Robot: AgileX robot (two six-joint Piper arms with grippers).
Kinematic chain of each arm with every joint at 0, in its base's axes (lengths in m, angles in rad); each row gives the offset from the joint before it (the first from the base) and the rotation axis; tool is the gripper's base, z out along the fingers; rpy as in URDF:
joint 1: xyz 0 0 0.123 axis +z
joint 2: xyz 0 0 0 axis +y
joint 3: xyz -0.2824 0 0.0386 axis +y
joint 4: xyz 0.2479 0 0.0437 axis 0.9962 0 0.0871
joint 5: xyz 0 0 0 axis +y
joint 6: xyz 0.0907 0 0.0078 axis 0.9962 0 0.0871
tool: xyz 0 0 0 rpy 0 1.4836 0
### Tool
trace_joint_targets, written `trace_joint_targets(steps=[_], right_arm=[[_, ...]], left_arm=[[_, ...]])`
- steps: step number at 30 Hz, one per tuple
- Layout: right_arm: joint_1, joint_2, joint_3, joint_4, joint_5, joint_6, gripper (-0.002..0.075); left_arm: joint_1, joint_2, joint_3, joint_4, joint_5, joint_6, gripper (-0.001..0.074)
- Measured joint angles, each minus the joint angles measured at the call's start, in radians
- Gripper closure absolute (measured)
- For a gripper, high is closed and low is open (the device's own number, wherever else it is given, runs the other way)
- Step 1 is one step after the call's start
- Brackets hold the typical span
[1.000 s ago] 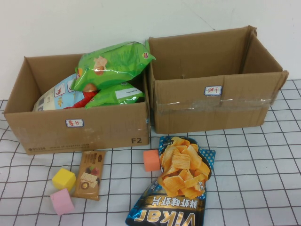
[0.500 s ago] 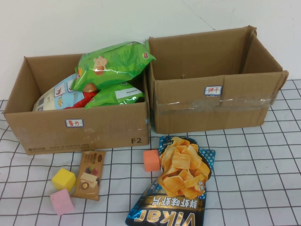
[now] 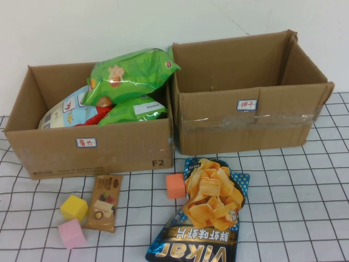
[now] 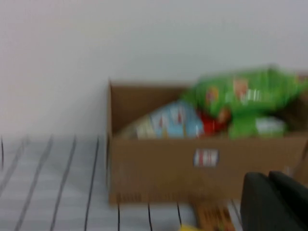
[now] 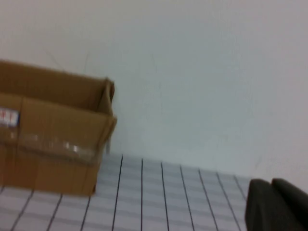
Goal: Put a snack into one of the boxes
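Note:
A blue Vikar chip bag (image 3: 204, 218) lies flat on the checked cloth in front of the right cardboard box (image 3: 245, 128), which looks empty. A small brown snack bar (image 3: 103, 203) lies in front of the left cardboard box (image 3: 92, 147), which holds green bags (image 3: 128, 73) and other packs. Neither gripper shows in the high view. In the left wrist view my left gripper (image 4: 268, 179) is shut and empty, well back from the left box (image 4: 159, 163). In the right wrist view my right gripper (image 5: 271, 185) is shut and empty, off to the side of the right box (image 5: 48, 139).
An orange cube (image 3: 175, 185) sits beside the chip bag. A yellow cube (image 3: 73, 208) and a pink cube (image 3: 71, 233) lie left of the brown bar. A white wall stands behind the boxes.

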Motion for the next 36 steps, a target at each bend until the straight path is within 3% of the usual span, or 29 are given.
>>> trace_joint_targets(steps=[4,10,18,27,30,36], right_arm=[[0.000,0.158,-0.067,0.003,0.175,-0.056,0.0727],[0.000,0.377,-0.083,0.069,0.263,-0.117,0.0727],[0.000,0.515,-0.083,0.154,0.267,-0.203,0.0727],[0.000,0.517,-0.085,0.174,0.261,-0.230,0.0727],[0.000,0.517,-0.085,0.174,0.259,-0.232,0.0727],[0.000,0.517,-0.085,0.174,0.259,-0.234,0.0727]], left_arm=[[0.000,0.161,-0.107,-0.041,0.180,0.000,0.0736],[0.000,0.374,-0.127,-0.055,0.183,0.007,0.0736],[-0.005,0.792,-0.303,-0.106,0.208,0.068,0.0736],[-0.194,1.247,-0.509,-0.007,0.223,-0.002,0.0716],[-0.242,1.353,-0.564,0.070,0.214,-0.069,0.0615],[-0.257,1.510,-0.612,0.107,0.181,-0.137,0.0220]])
